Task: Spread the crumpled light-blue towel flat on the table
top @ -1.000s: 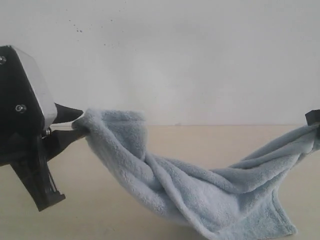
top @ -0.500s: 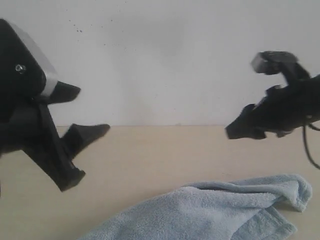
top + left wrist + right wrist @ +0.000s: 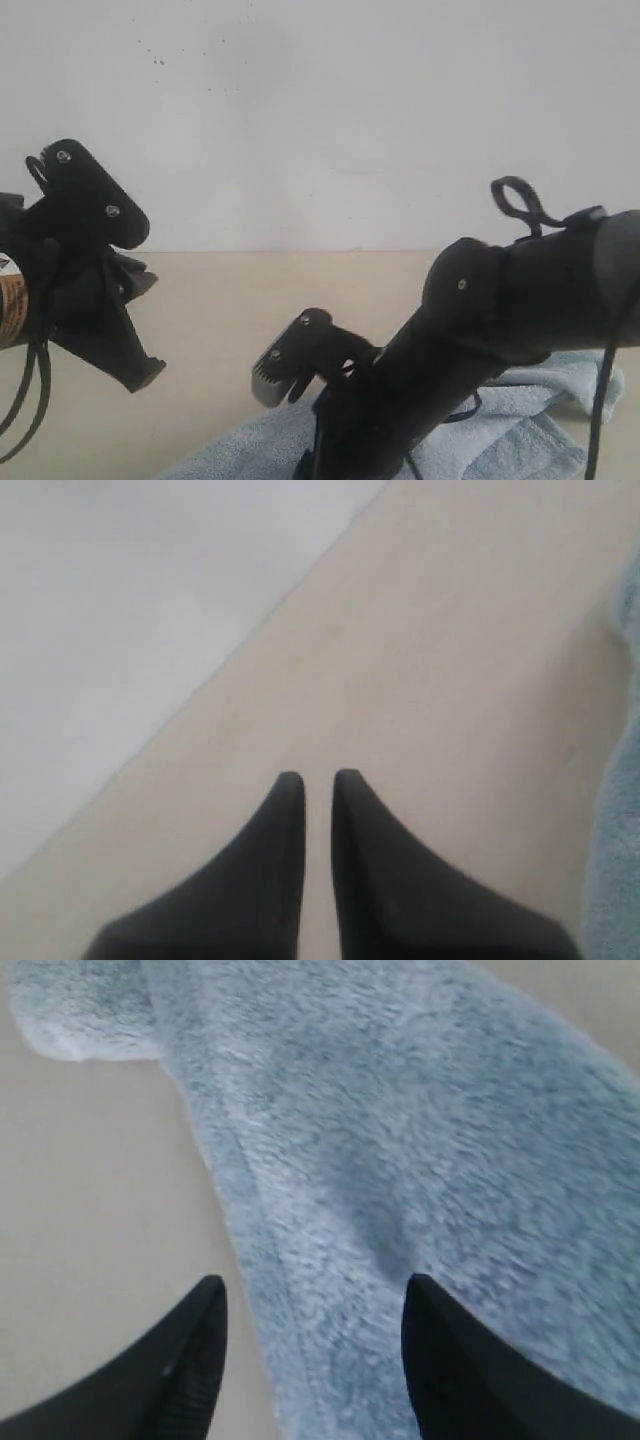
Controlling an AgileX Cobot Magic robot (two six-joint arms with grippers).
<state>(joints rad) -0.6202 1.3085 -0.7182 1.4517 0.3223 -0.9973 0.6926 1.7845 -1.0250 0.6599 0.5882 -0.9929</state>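
Towel, pale grey-blue fluffy terry cloth, lay partly folded on the smooth beige tabletop beneath the half-open, empty right gripper. The left gripper, nearly closed and empty, hung nearby. Closing on a doubled hem could drag in new folds. A plain white wall stood behind.

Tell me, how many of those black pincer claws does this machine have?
2. The left gripper is nearly closed, holding nothing, over the bare table. The right gripper is open over the towel, with the towel's hemmed edge between its fingers. No others show.
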